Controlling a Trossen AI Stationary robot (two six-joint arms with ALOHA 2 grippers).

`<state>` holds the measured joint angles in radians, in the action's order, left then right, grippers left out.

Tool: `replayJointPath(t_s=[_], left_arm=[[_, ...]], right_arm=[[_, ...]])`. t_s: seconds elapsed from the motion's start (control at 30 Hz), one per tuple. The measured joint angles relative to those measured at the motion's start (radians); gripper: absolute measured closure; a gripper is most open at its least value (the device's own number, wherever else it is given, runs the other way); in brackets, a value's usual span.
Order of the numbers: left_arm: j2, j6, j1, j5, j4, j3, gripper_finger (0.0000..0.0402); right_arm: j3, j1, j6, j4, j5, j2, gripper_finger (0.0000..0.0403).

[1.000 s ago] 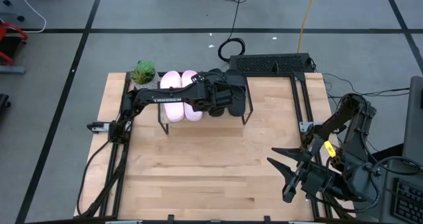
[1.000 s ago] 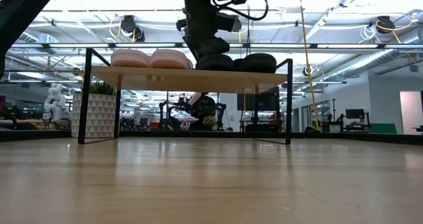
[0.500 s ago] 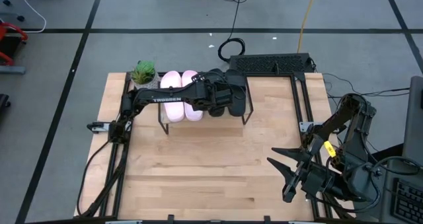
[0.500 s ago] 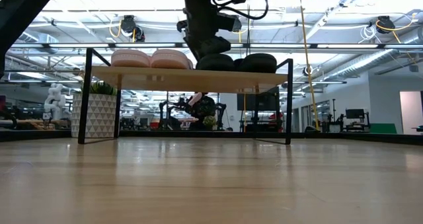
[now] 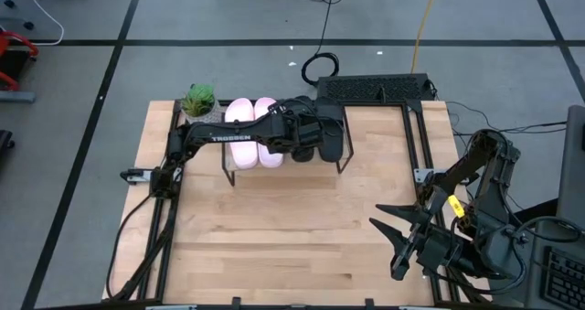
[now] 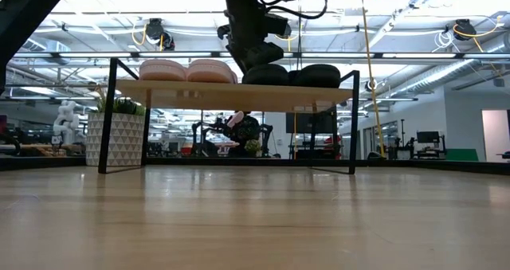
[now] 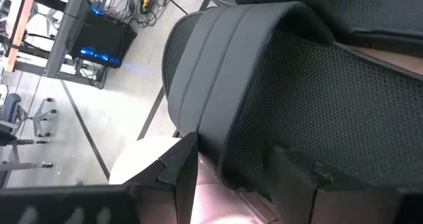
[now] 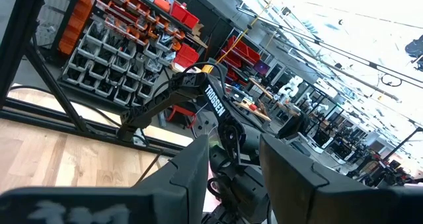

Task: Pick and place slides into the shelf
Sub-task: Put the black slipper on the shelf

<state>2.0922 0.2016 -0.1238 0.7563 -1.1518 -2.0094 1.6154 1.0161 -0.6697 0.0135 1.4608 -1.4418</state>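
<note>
The left gripper (image 5: pixel 311 138) sits on the shelf (image 6: pixel 231 95) at 12 o'clock on the tabletop (image 5: pixel 274 237), jaws spread around the strap of a black slide (image 7: pixel 264 72) beside the pink pair (image 5: pixel 251 132), while the right gripper (image 5: pixel 402 241) waits far off at 4 o'clock, jaws spread.

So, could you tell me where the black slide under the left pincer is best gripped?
I'd grip its wide strap, coming down from above. The black slide lies flat on the shelf between a pink slide and the other black slide, so its sides look crowded. The raised strap is the part that stands free, and the left pincer already straddles it there.
</note>
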Motion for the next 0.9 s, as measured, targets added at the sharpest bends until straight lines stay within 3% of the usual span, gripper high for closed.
replayJointPath(t_s=[0.9], left_arm=[[0.0, -0.164, 0.032, 0.054, -0.003, 0.0, 0.0247]], right_arm=[[0.0, 0.0, 0.0, -0.003, 0.0, 0.0, 0.028]])
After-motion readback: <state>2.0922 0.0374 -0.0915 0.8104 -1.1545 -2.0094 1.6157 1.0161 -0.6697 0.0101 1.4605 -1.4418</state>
